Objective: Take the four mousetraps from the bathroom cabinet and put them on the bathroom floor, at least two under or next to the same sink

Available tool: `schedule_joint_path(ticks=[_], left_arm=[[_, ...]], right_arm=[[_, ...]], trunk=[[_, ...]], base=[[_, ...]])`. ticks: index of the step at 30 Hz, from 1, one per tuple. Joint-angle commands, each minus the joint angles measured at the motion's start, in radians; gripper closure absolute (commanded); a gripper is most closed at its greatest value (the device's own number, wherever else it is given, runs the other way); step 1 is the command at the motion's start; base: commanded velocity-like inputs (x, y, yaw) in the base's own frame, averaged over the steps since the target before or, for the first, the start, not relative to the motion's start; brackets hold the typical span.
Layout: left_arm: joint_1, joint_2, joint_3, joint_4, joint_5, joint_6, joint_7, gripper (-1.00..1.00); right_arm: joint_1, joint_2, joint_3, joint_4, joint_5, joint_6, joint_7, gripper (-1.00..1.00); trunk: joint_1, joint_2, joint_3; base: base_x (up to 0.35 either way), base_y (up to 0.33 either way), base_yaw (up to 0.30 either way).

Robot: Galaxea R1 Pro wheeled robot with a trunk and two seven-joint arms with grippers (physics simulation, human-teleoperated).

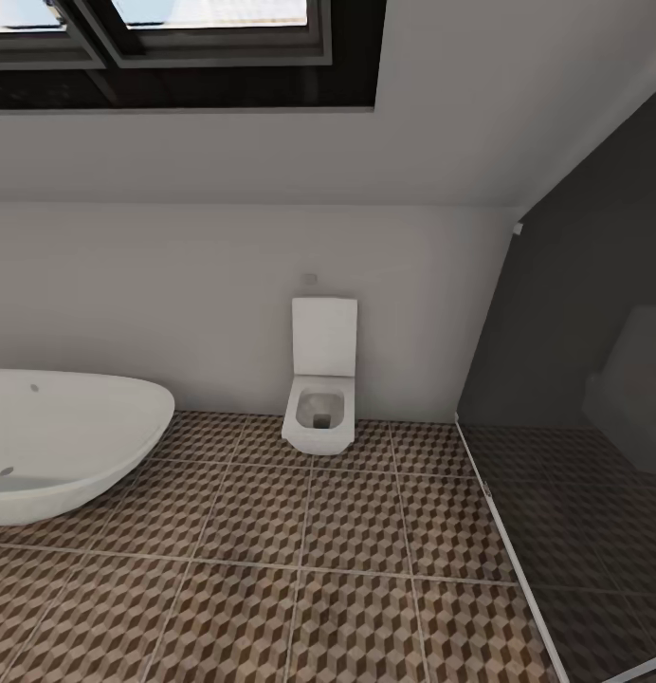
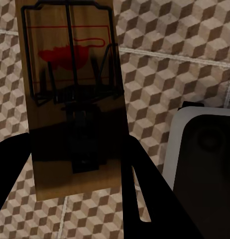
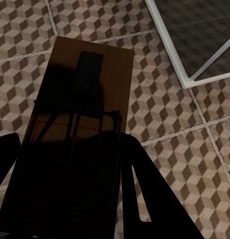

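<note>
My left gripper [image 2: 77,149] is shut on a mousetrap [image 2: 70,59], a tan board with a dark wire frame and a red spot, held above the cube-patterned bathroom floor [image 2: 170,59]. The right gripper [image 3: 70,144] is shut on a second mousetrap [image 3: 117,79], also held over the floor [image 3: 170,114]. In each wrist view the dark fingers [image 2: 140,199] [image 3: 145,199] flank the board. The head view takes in the bathroom floor [image 1: 300,531] stretching ahead.
A white oval bathtub [image 1: 63,436] stands at the left and a square white toilet [image 1: 320,379] against the far wall. A dark glass shower partition [image 1: 574,379] [image 3: 199,30] with a white frame closes the right side. A white-rimmed dark object [image 2: 204,159] lies beside the left gripper.
</note>
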Motion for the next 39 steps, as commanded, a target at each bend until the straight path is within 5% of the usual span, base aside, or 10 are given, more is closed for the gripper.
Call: schedule_joint_path(ticks=[1,39], left_arm=[[-0.001,-0.001,-0.007,0.003,-0.002,-0.003,0.006,1.00],[-0.001,-0.001,-0.007,0.003,-0.002,-0.003,0.006,1.00]], right_arm=[[-0.001,0.000,0.009,0.000,-0.003,-0.002,-0.009,1.00],[-0.001,0.000,0.009,0.000,-0.002,-0.002,-0.009,1.00]], trunk=[[0.001,-0.002,-0.002],[0.001,-0.002,-0.002]], base=[[0.000,0.000,0.000],[0.000,0.000,0.000]])
